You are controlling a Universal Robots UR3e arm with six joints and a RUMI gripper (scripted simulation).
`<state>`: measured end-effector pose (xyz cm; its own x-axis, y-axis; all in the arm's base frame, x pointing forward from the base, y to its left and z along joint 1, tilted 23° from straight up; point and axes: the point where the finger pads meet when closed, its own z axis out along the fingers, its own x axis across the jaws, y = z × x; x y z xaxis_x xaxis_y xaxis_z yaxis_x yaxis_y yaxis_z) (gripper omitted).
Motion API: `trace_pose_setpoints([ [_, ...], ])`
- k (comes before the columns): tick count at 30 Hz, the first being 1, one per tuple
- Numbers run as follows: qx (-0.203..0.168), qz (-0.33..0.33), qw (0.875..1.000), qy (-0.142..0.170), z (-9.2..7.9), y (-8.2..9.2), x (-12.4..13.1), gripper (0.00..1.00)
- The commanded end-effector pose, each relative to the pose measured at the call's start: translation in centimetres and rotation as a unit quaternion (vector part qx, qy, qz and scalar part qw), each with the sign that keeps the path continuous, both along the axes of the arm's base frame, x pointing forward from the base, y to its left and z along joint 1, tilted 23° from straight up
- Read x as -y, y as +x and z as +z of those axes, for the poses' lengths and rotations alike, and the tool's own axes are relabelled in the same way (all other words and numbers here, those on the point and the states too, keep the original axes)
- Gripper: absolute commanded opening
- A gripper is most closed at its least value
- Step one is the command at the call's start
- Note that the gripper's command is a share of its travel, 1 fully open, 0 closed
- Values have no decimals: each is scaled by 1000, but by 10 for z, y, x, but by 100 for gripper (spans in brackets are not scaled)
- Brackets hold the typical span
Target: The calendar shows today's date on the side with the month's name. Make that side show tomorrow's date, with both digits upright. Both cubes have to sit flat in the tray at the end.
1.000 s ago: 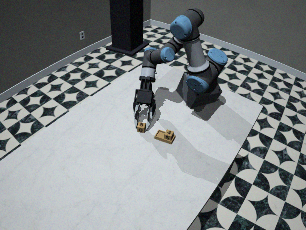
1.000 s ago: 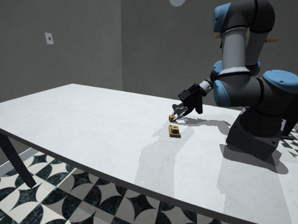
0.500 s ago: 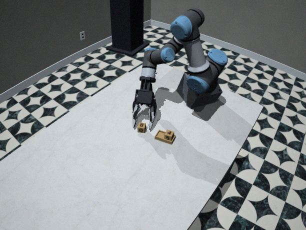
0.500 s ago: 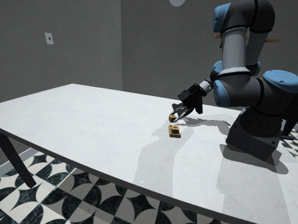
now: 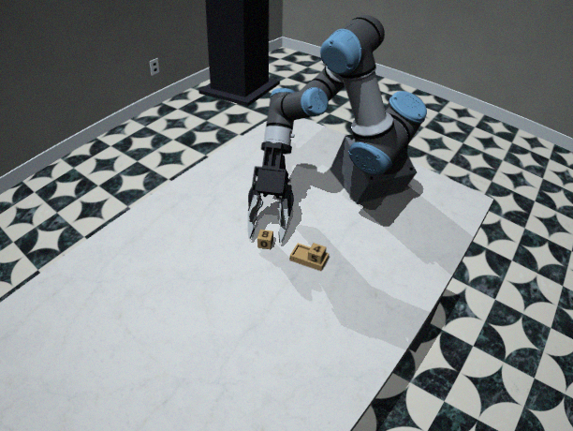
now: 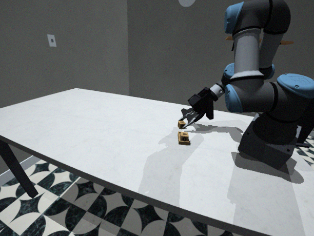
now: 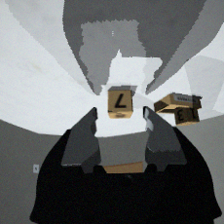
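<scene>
Loose cube (image 5: 265, 239) (image 6: 181, 124) (image 7: 120, 103) is sitting on the white table (image 5: 187, 328) (image 6: 102, 128), outside the tray (image 5: 300, 261) (image 6: 183, 141) (image 7: 168, 102) and near it. Top view: its upper face is showing 8, the face below that is showing 0. Wrist view: a side is showing a dark 7-like digit. Second cube (image 5: 316, 252) (image 6: 184, 136) (image 7: 187, 116) is resting in one end of the tray, showing 4 on top and 5 on a side in the top view; wrist view is showing a 3 and a 1-like mark on it. Small dark lettering is running along the tray side facing the wrist camera, too blurred to read. Gripper (image 5: 267, 238) (image 6: 182, 123) (image 7: 120, 107) is holding nothing; its jaws are standing spread on either side of the loose cube, gaps showing. Arm is leaning down from its dark base (image 5: 352, 187) (image 6: 267, 156). No brand is reading clearly on the blue joint caps (image 5: 341, 52) (image 6: 295, 83).
</scene>
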<state>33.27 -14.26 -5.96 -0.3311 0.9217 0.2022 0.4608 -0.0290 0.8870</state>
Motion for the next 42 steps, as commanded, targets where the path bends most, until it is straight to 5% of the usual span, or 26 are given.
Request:
trace_pose_setpoints([
  [1,0,0,1000,-1,3,-1,1,42],
  [24,0,0,1000,-1,57,-16,19,42],
  [42,-16,6,1000,-4,60,-17,19,42],
])
